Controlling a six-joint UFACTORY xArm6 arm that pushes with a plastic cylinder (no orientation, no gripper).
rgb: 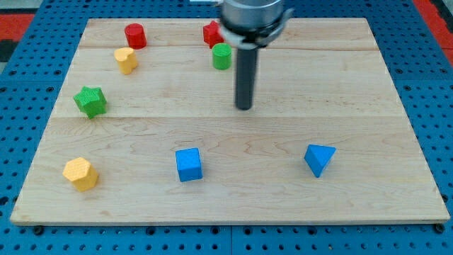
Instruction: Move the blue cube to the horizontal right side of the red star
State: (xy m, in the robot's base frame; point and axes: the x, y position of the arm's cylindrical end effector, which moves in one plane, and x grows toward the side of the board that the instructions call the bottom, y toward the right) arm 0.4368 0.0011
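The blue cube (pixel 189 164) sits near the view's bottom, left of centre. The red star (pixel 211 33) lies at the view's top centre, partly hidden by the arm's body. My tip (pixel 244 108) rests on the board in the middle, above and to the right of the blue cube and well below the red star. It touches no block.
A green cylinder (pixel 221 56) stands just below the red star, left of the rod. A red cylinder (pixel 135 35) and a yellow block (pixel 126 60) are top left. A green star (pixel 90 101) is left. A yellow block (pixel 80 173) is bottom left. A blue triangular block (pixel 318 159) is bottom right.
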